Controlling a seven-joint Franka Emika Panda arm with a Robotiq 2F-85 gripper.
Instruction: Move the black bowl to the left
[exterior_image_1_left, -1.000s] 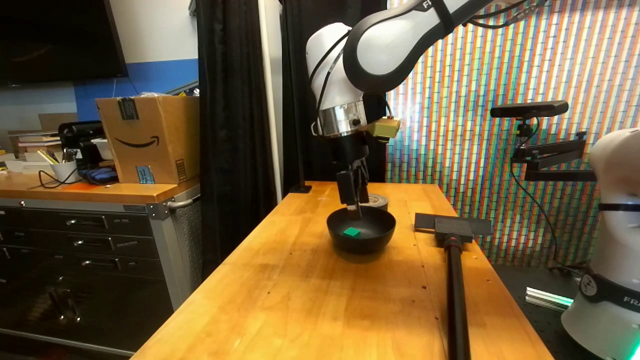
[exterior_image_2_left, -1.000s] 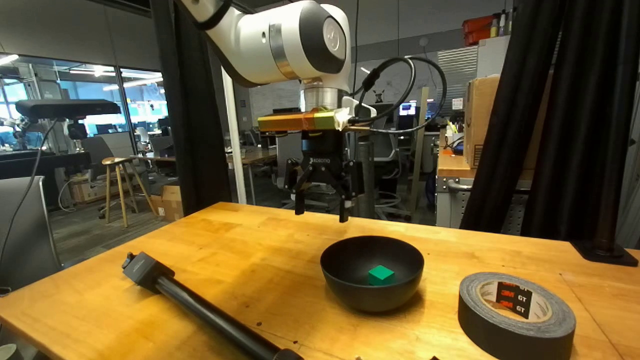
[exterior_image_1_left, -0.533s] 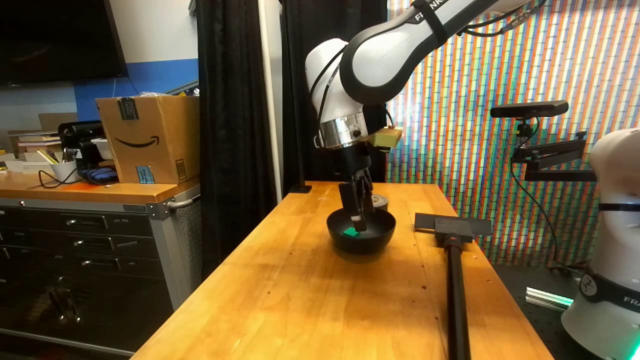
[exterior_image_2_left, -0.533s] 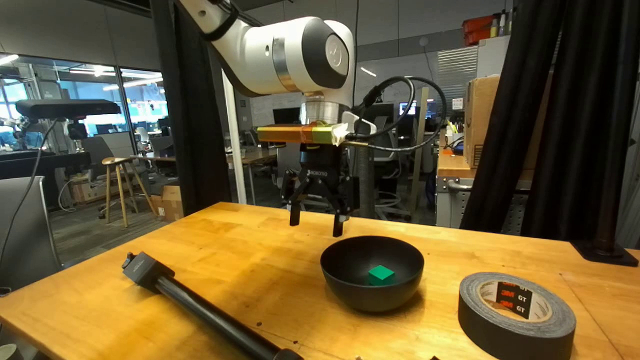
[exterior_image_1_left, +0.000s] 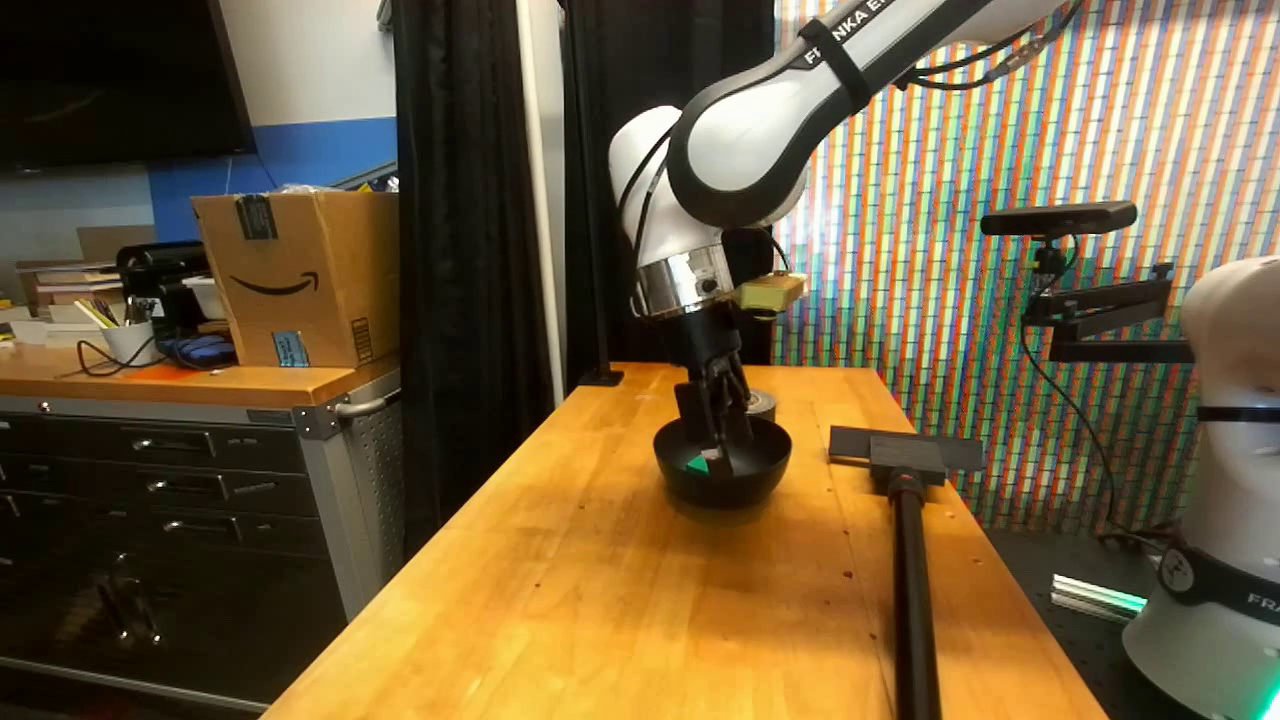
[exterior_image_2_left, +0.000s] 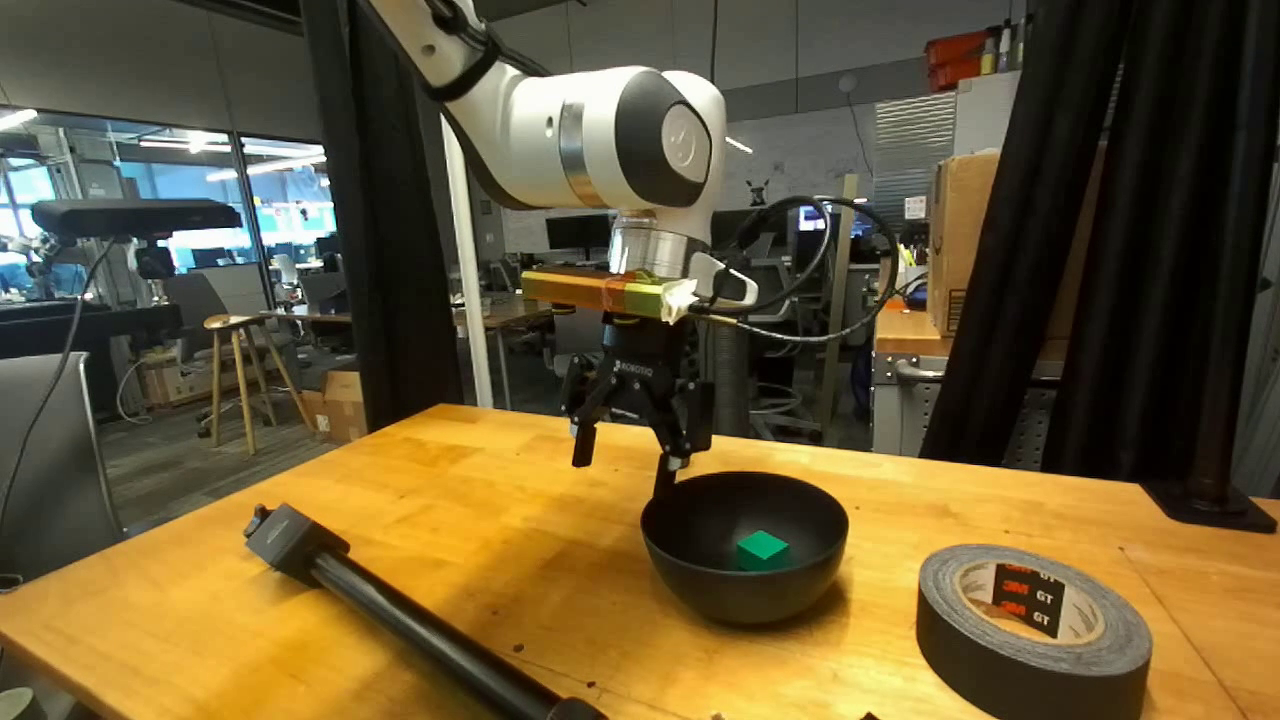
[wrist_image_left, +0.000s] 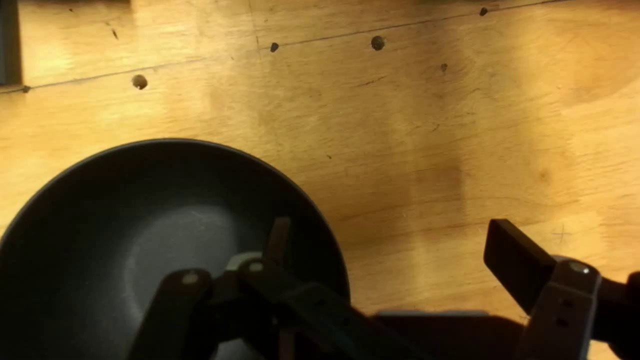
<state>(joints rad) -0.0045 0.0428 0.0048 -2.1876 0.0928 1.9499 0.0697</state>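
The black bowl (exterior_image_1_left: 722, 492) stands upright on the wooden table, and a green block (exterior_image_1_left: 696, 465) lies in it. Bowl (exterior_image_2_left: 742, 595) and block (exterior_image_2_left: 763, 551) show in both exterior views. In the wrist view the bowl (wrist_image_left: 175, 240) fills the lower left, and the block is hidden there. My gripper (exterior_image_2_left: 622, 476) is open and points down at the bowl's near-side rim. In the wrist view the gripper (wrist_image_left: 387, 221) has one finger over the bowl's inside and the other over bare table outside it, the rim between them. I cannot tell whether a finger touches the bowl.
A roll of grey tape (exterior_image_2_left: 1035, 640) lies on the table (exterior_image_1_left: 600, 620) beside the bowl. A flat dark T-shaped tool with a long handle (exterior_image_1_left: 910, 580) lies on the bowl's other side, and its handle also shows in an exterior view (exterior_image_2_left: 430, 625).
The arm and open gripper have come down toward the bowl, and one fingertip has dropped to the rim's height. The bowl and the block have not moved.
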